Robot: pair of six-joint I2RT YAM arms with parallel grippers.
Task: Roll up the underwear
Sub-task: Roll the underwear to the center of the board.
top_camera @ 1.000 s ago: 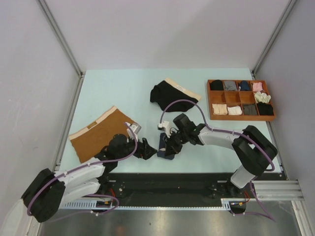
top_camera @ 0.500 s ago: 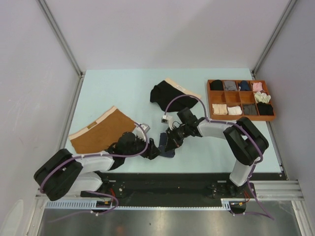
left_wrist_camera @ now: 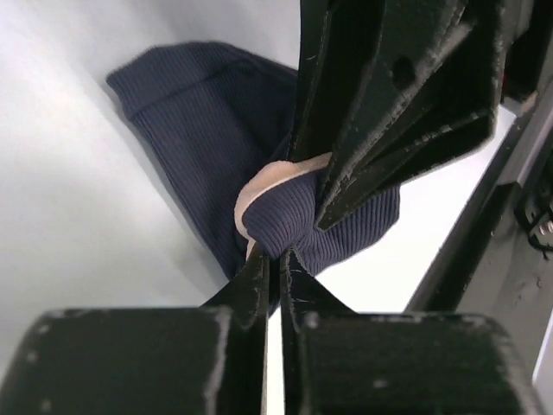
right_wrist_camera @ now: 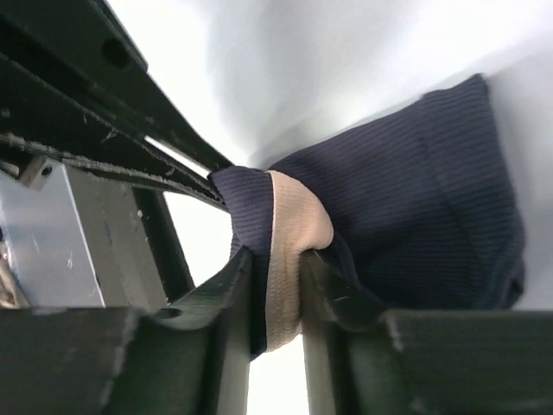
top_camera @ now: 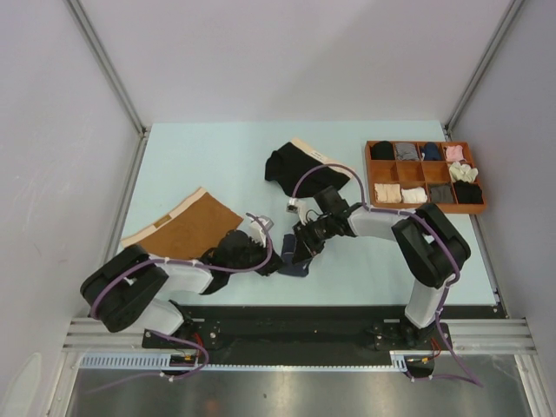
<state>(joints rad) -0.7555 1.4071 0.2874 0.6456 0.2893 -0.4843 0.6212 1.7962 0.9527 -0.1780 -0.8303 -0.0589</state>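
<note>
The pale green tabletop (top_camera: 200, 156) takes up most of the view from above. Both arms reach in over it and meet near the front middle. The left arm (top_camera: 187, 274) has just moved in a little. A moment ago it was already near the front middle.

A brown tray (top_camera: 426, 209) with little boxes sits at the far right. Small bundles of cloth fill most of the boxes.

The brown underwear (top_camera: 178, 230) lies flat on the left, partly under the left arm. The black underwear (top_camera: 300, 165) lies in a loose heap farther back. Neither one is rolled yet.

The navy underwear (top_camera: 294, 262) is the small dark bundle between the two arms, low over the tabletop. It is bunched up thick, with its pale waistband (right_wrist_camera: 294, 216) curled around one end.

The left fingers (left_wrist_camera: 275, 264) were wide apart a moment ago. Now they are clenched on the edge of the navy bundle. The right fingers (right_wrist_camera: 276, 268) have the waistband between them. I cannot tell how tightly they have it, or whether they are letting it go.

So the left arm now holds the piece, and I am not sure if the right arm still does. I think the left arm is there to pin the bundle so the roll stays tight. This first piece is still mostly unrolled, and two more wait.
</note>
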